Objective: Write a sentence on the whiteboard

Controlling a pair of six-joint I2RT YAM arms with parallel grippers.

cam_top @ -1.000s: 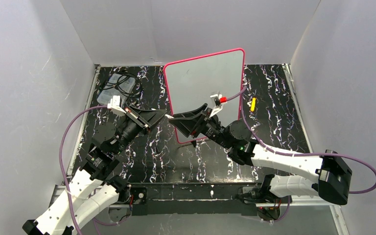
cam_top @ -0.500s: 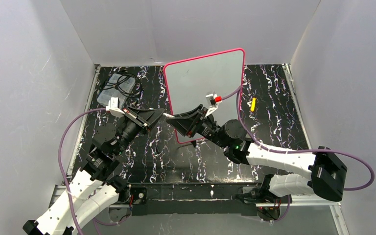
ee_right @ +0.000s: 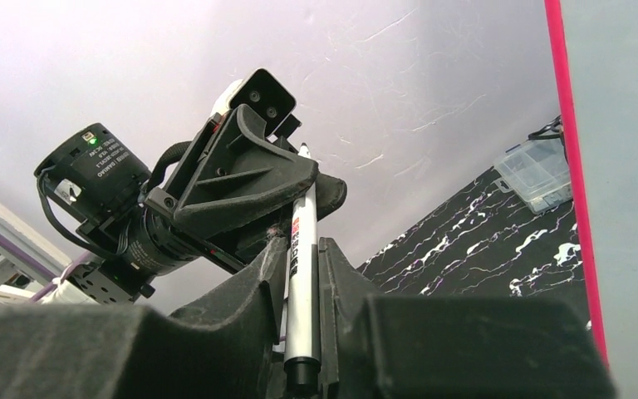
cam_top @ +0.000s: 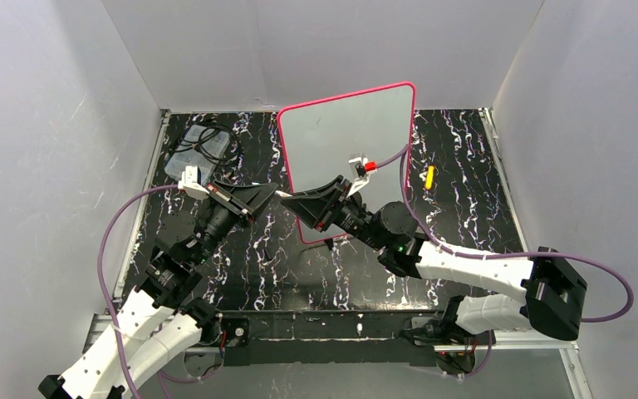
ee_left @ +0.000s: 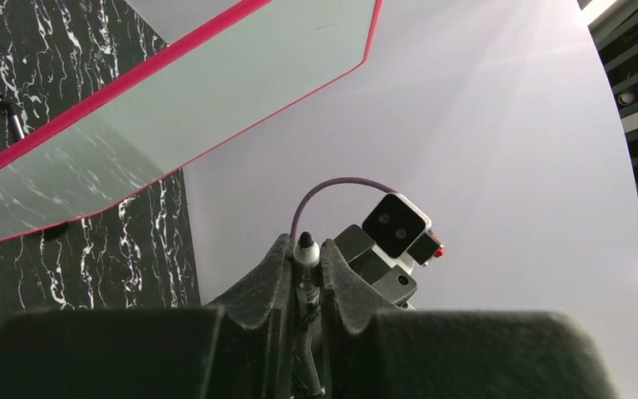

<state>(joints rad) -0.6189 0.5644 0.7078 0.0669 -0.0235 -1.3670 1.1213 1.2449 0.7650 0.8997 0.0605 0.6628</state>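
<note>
The whiteboard [cam_top: 345, 141] stands upright at the back middle, white with a pink-red frame. It also shows in the left wrist view [ee_left: 174, 83] and at the right edge of the right wrist view [ee_right: 623, 125]. No sentence shows on it. My left gripper [cam_top: 274, 194] and right gripper [cam_top: 287, 199] meet tip to tip in front of the board's lower left corner. A white marker [ee_right: 301, 274] with red and black print sits between the right fingers and reaches into the left gripper. Its dark nib end [ee_left: 305, 249] pokes out between the left fingers. The left gripper is shut on it; the right is still part open.
A clear plastic box [cam_top: 195, 145] with black cables sits at the back left; it also shows in the right wrist view [ee_right: 540, 170]. A small yellow object [cam_top: 429, 176] lies right of the board. Grey walls close in the black marbled table [cam_top: 465, 208].
My right gripper has moved a little to the left, closing the gap to the left gripper. The left arm has hardly moved.
</note>
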